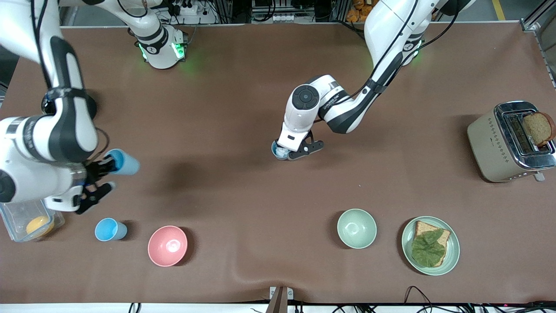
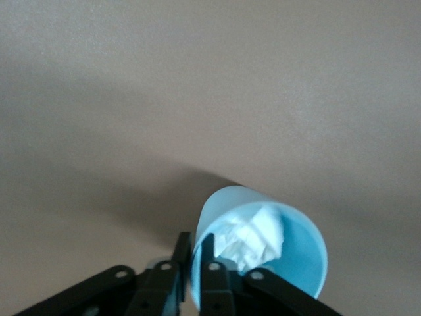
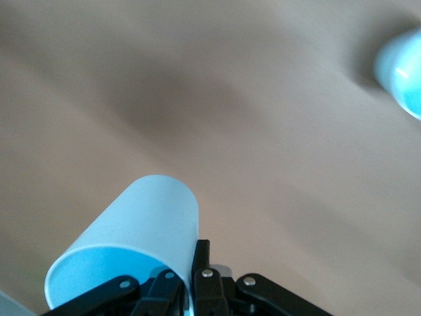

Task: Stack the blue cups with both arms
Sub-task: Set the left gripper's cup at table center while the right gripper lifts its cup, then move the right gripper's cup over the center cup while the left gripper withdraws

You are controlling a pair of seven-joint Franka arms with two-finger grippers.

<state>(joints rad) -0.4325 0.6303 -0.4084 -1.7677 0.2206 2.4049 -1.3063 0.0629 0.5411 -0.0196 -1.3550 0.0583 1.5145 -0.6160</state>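
My right gripper (image 1: 105, 167) is shut on the rim of a light-blue cup (image 1: 124, 163) and holds it tilted on its side in the air at the right arm's end of the table. In the right wrist view the fingers (image 3: 200, 263) pinch this cup's wall (image 3: 141, 237). A second blue cup (image 1: 110, 229) stands upright on the table beside the pink bowl; it also shows in the right wrist view (image 3: 402, 72). My left gripper (image 1: 284, 153) is just letting go of the rim of a third blue cup (image 1: 276, 151) at mid-table. This cup (image 2: 296, 263) has crumpled white paper (image 2: 253, 237) inside.
A pink bowl (image 1: 167, 245), a green bowl (image 1: 356, 228) and a green plate (image 1: 451, 256) with bread and lettuce lie along the camera's edge. A toaster (image 1: 491, 148) with a bread slice stands at the left arm's end. A clear container (image 1: 13, 217) sits under the right wrist.
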